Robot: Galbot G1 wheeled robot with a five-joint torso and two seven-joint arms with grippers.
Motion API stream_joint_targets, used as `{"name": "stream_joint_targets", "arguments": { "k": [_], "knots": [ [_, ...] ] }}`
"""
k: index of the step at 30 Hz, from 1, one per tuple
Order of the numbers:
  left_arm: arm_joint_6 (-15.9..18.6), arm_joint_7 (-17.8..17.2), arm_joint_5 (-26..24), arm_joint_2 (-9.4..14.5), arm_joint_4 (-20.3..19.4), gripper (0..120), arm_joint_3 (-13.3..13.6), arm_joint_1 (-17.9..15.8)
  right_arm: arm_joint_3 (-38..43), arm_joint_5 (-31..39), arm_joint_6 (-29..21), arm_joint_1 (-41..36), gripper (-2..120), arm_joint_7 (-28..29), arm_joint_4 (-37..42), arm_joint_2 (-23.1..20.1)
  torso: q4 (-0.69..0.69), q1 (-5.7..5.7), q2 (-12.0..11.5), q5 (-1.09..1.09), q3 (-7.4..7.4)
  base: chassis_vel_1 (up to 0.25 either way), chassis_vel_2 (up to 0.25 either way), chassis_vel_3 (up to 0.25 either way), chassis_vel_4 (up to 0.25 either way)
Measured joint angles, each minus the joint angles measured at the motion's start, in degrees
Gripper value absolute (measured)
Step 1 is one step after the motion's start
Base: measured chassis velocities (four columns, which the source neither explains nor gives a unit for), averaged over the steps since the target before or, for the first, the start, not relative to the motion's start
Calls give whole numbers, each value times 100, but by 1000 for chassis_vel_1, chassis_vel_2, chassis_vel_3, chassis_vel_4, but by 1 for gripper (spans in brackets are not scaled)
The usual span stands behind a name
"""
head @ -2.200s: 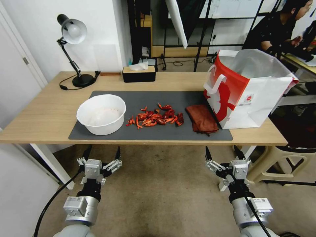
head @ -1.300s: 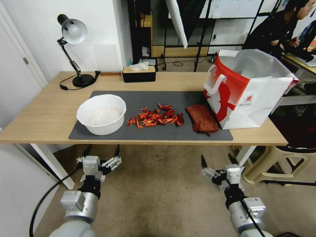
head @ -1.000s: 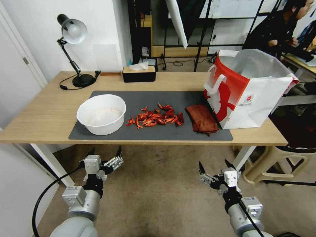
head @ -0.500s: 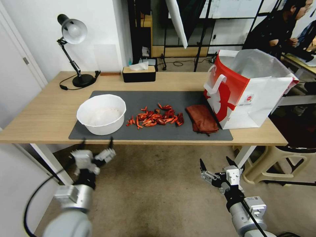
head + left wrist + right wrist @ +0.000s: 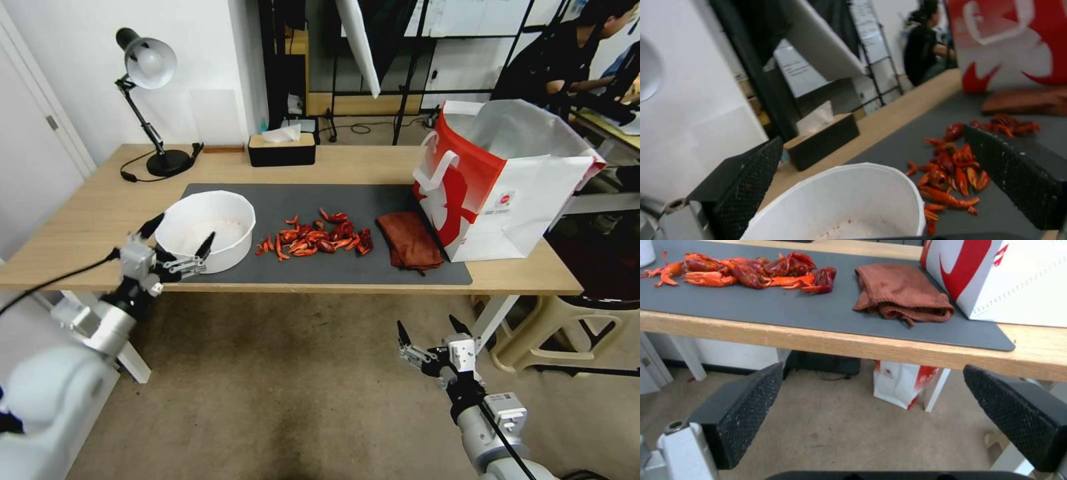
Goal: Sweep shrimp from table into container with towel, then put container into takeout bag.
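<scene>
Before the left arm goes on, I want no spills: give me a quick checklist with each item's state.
1. Left hand open, at the bowl's near rim: ok.
2. Bowl upright on the mat: ok.
3. Shrimp piled between bowl and towel: ok.
4. Towel rumpled, untouched: ok.
5. Bag upright, mouth open: ok.
6. Right hand open, in front of the table edge: ok.

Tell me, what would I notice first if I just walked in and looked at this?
Probably the heap of bright red shrimp in the middle of the dark mat on the table, between the white container and the brown towel. Next, the big red-and-white takeout bag standing just beyond the towel. The left claw is open at the container's near rim, while the right claw is held open in front of the table.
</scene>
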Motion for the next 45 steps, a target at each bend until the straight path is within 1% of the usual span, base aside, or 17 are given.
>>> {"name": "stream_joint_targets", "arguments": {
  "k": [1, 2, 6, 7, 8, 9, 11, 17, 19, 21, 24, 26, 29, 30, 34, 38, 45],
  "knots": [
    [-1, 248, 16, 176, 121, 100, 42, -151, 4, -23, 16, -12, 100, 0, 1, 8, 0, 0, 0, 1, 0, 0, 0, 0, 0],
    [-1, 248, 16, 176, 121, 100, 42, -151, 4, -23, 16, -12, 100, 0, 1, 8, 0, 0, 0, 1, 0, 0, 0, 0, 0],
    [-69, 1641, 240, 790, 582, 100, 137, -728, -11, -94, 44, -34, 100, -2, -2, 23, 1, 0, 0, 0, -1, 0, 0, 0, 0],
    [-69, 1641, 240, 790, 582, 100, 137, -728, -11, -94, 44, -34, 100, -2, -2, 23, 1, 0, 0, 0, -1, 0, 0, 0, 0],
    [-128, 2072, 404, 992, 744, 100, 179, -941, -23, -116, 44, -29, 100, -8, -18, 26, 0, 0, 0, 1, -1, 0, 0, 0, 0],
    [-128, 2072, 404, 992, 744, 100, 179, -941, -23, -116, 44, -29, 100, -8, -18, 26, 0, 0, 0, 1, -1, 0, 0, 0, 0],
    [-261, 2608, 694, 1258, 992, 100, 228, -1231, -64, -149, 44, 9, 100, -21, -69, 20, 0, 0, 0, 1, -1, 0, 0, 0, 0],
    [-428, 3183, 1107, 1634, 1408, 100, 483, -1753, -91, -195, 63, 12, 100, -34, -133, 4, 0, 0, 0, 1, -1, 0, 0, 0, 0],
    [-531, 3344, 1282, 1747, 1654, 100, 722, -2056, -85, -203, 92, 7, 100, -36, -140, 9, 2, 0, 0, 1, -1, 0, 0, 0, 0],
    [-568, 3431, 1359, 1775, 1771, 100, 852, -2217, -81, -213, 102, 5, 100, -37, -145, 16, 2, 0, 0, 1, -1, 0, 0, 0, 0],
    [-740, 3762, 1515, 1784, 2191, 100, 1413, -2771, -83, -259, 115, -4, 100, -38, -172, 48, 0, 0, 0, 0, 0, 0, 0, 0, 0],
    [-776, 3865, 1544, 1784, 2260, 100, 1525, -2883, -84, -276, 118, -6, 100, -39, -188, 52, 0, 0, 0, 0, 0, 0, 0, 0, 0],
    [-863, 4246, 1834, 1784, 2429, 100, 1942, -3327, -93, -312, 132, -33, 100, -45, -221, 68, 1, 0, 0, 1, -1, 0, 0, 0, 0],
    [-863, 4246, 1834, 1784, 2429, 100, 1942, -3327, -93, -312, 132, -33, 100, -45, -221, 68, 1, 0, 0, 1, -1, 0, 0, 0, 0],
    [-782, 4711, 2335, 1724, 2482, 100, 2318, -3836, -98, -340, 138, -96, 100, -57, -190, 50, 2, 0, 0, 2, -1, 0, 0, 0, 0],
    [-770, 4866, 2561, 1656, 2507, 100, 2443, -4014, -54, -340, 138, -123, 100, -67, -153, 22, -1, 0, 1, 1, -1, 0, 0, 0, 0],
    [-871, 5183, 3076, 1518, 2704, 100, 2902, -4557, -12, -348, 142, -194, 100, -68, -81, 19, 1, -1, 0, 2, -1, 0, 0, 0, 0]
  ]
}}
